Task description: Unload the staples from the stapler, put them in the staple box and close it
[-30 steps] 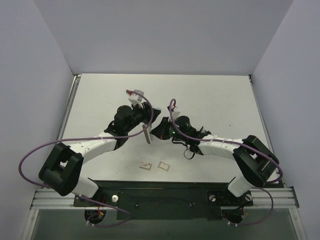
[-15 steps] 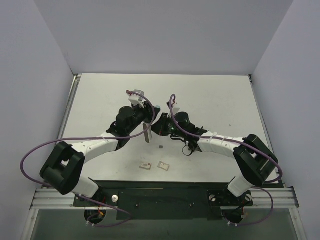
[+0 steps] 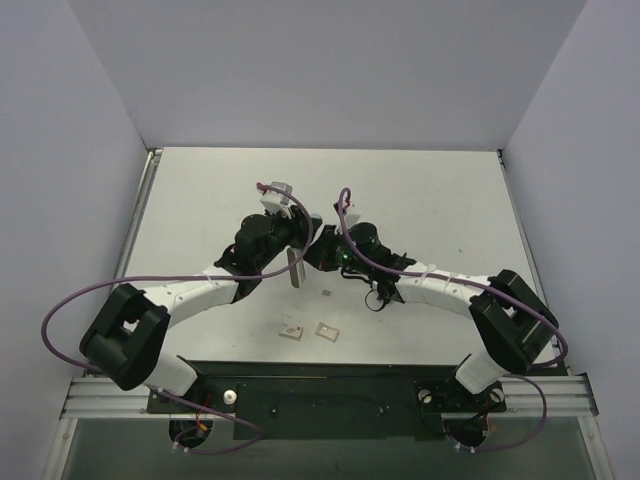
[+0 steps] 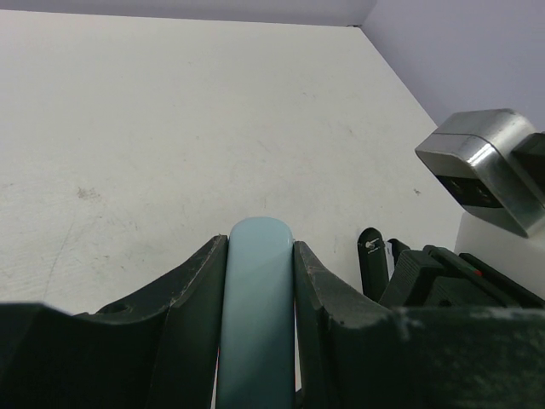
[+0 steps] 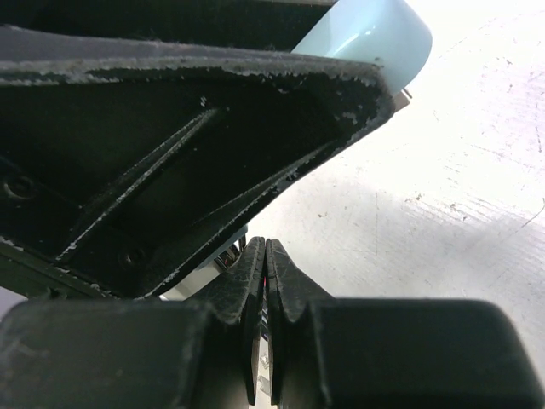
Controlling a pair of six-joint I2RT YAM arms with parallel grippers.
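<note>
My left gripper (image 3: 302, 230) (image 4: 260, 243) is shut on the stapler's pale blue rounded bar (image 4: 259, 298) (image 5: 368, 32), which stands up between its fingers. In the top view a light strip (image 3: 293, 268) hangs below that grip. My right gripper (image 3: 322, 246) (image 5: 267, 244) is shut, its tips right against the underside of the left finger (image 5: 170, 145). Of the stapler I also make out a light metal part with an orange-red bit (image 5: 223, 258), tucked under that finger just left of my right tips. A thin red sliver shows in the seam of the right fingers.
Two small tan flat pieces (image 3: 291, 330) (image 3: 327, 331) lie on the white table (image 3: 430, 190) near the front edge. A tiny dark speck (image 3: 327, 293) lies below the grippers. Purple cables loop off both arms. Walls close the table on three sides.
The right gripper has moved up and slightly left, closer against the left gripper. A tiny speck now lies on the table below them. Both grips are unchanged.
</note>
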